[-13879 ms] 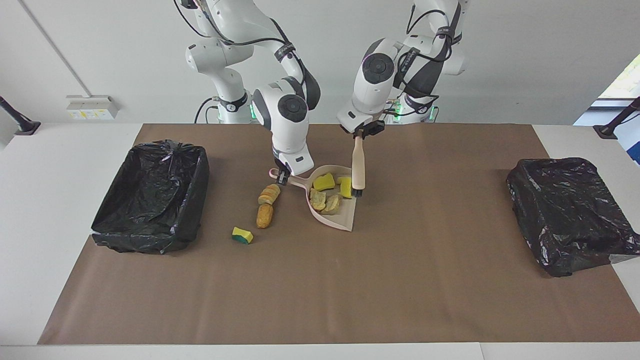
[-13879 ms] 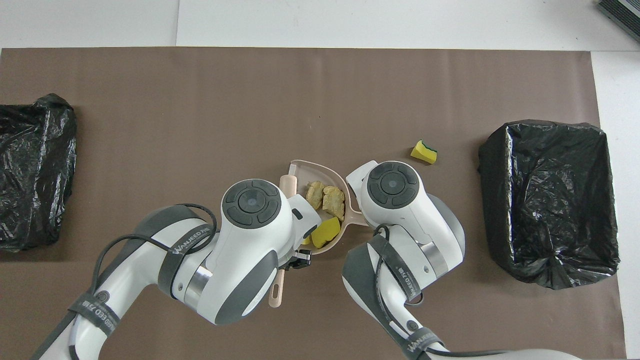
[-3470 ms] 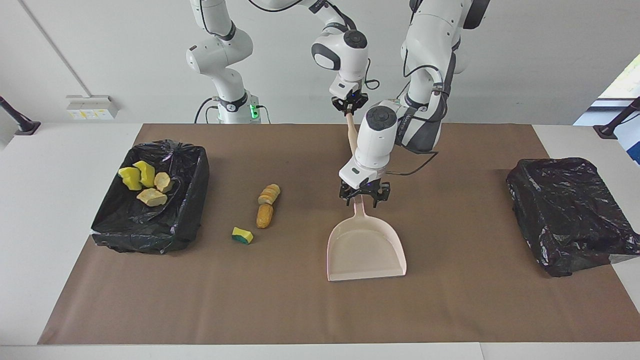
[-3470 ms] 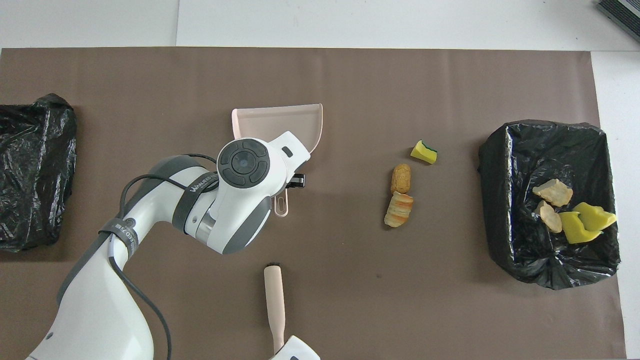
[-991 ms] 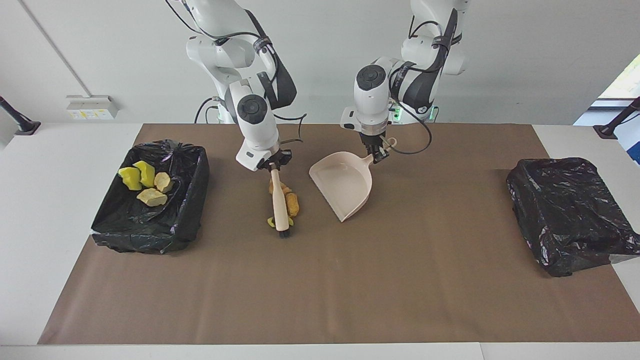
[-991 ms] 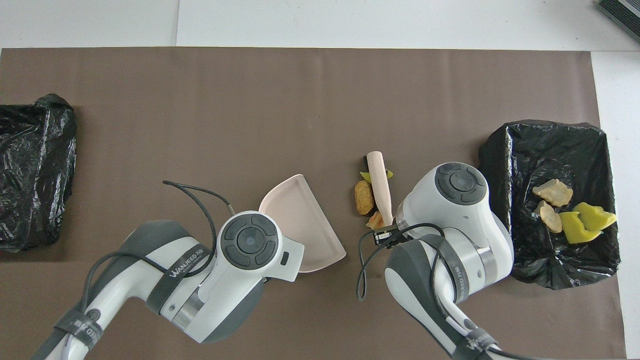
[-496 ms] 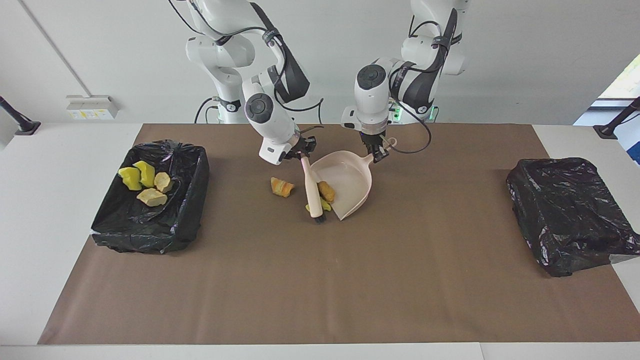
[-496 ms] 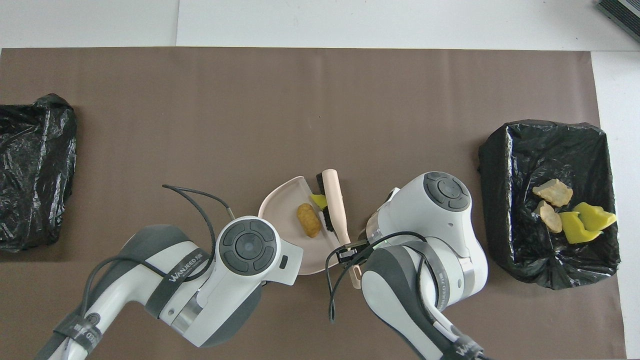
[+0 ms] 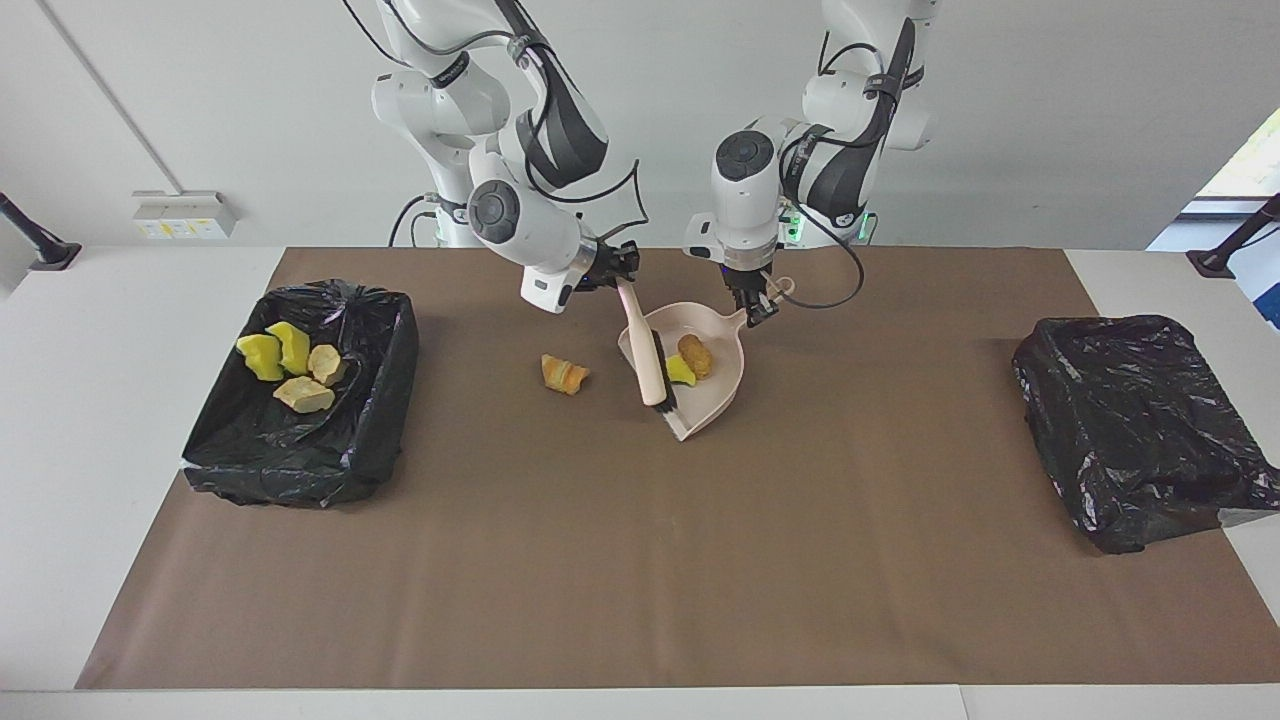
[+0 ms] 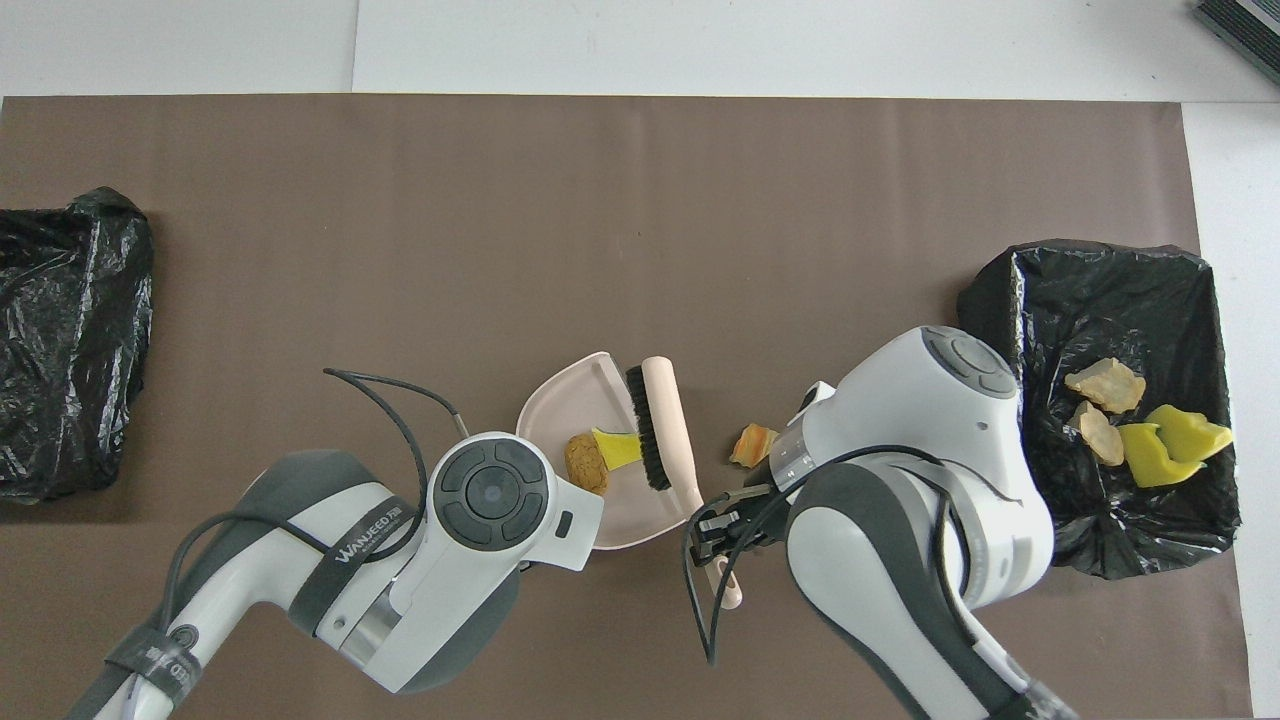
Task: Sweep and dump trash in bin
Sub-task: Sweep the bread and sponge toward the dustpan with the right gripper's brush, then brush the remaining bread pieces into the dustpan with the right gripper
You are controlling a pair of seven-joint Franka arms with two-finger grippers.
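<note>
Sweeping now: right end effector (image 9: pixel 612 272) clamps the brush (image 9: pixel 645 345) handle, bristles inside the dustpan (image 9: pixel 722 395) with a brown piece (image 9: pixel 695 356) and a yellow sponge chunk (image 9: pixel 679 371). Left end effector (image 9: pixel 757 305) is closed on the dustpan's handle. Four bits lie in the bin (image 9: pixel 375 440). One bread piece (image 9: pixel 564 374) sits on the bench (image 9: pixel 640 560) between bin and dustpan, unswept. Overhead, the arm hides the left fingertips.

White table (image 9: pixel 60 420) covered across the middle by brown paper sheet (image 9: pixel 640 580). Plain white wall (image 9: pixel 1050 110) at the robots' end, with a socket strip (image 9: pixel 183 214) low down. Daylight from a window (image 9: pixel 1245 160) at one edge.
</note>
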